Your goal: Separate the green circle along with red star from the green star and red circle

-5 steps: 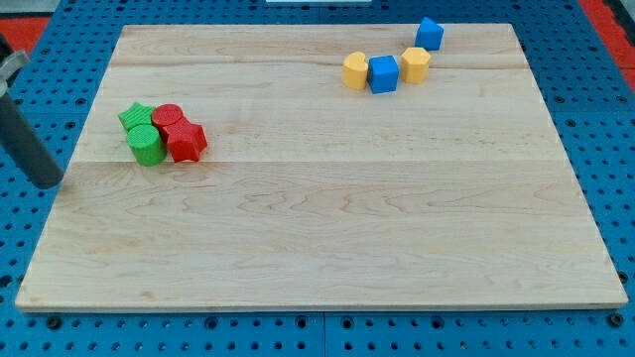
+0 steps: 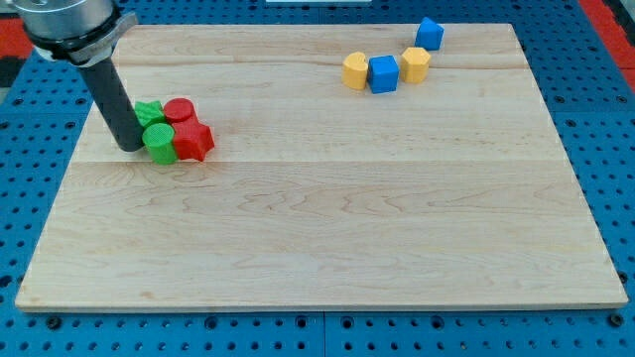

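Observation:
Four blocks sit in a tight cluster at the view's left of the wooden board. The green star (image 2: 149, 112) is at the upper left, partly hidden by the rod. The red circle (image 2: 180, 110) is at the upper right. The green circle (image 2: 159, 143) is at the lower left and the red star (image 2: 192, 140) at the lower right. My tip (image 2: 131, 147) rests on the board, touching the left side of the green circle and just below-left of the green star.
Near the view's top right lie a yellow block (image 2: 355, 71), a blue cube (image 2: 383, 74), a yellow hexagon-like block (image 2: 415, 64) and another blue block (image 2: 429, 34). The board's left edge (image 2: 69, 169) is close to my tip.
The rod has moved right from off the board's left edge onto the board and against the cluster. The four blocks have shifted slightly to the right.

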